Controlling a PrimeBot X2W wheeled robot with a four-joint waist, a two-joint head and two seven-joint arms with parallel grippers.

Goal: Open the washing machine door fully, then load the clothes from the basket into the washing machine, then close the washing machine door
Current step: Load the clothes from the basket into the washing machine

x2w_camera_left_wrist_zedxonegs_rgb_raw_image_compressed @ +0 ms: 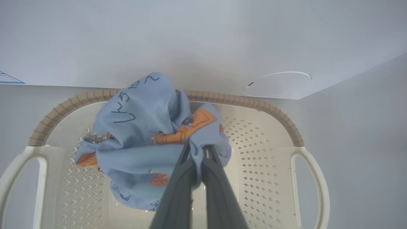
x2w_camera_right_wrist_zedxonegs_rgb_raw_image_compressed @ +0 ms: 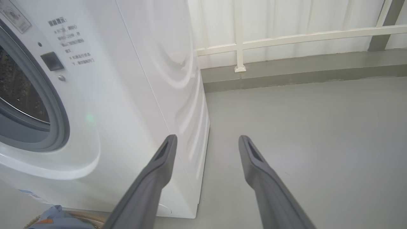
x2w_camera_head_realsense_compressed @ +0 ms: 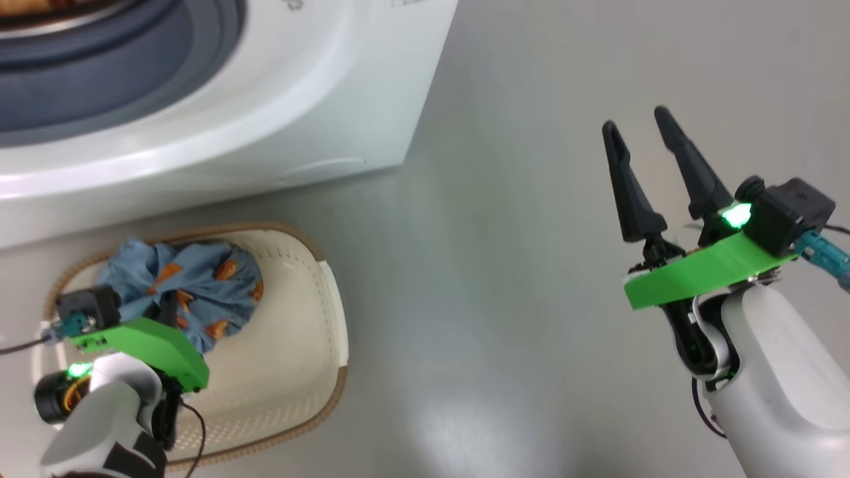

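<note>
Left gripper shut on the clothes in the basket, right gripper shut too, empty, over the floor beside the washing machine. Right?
Not quite: the right gripper is open, fingers well apart, as the right wrist view shows. The rest holds: left gripper shut on the clothes in the basket; right one empty over the floor beside the washing machine.

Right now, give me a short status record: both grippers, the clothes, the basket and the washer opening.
left gripper: shut on the clothes, inside the basket
right gripper: open, empty, above the floor, right of the washing machine
clothes: one bunched light-blue bundle in the basket
basket: on the floor before the washing machine
washer opening: uncovered; grey gasket and drum exposed
</note>
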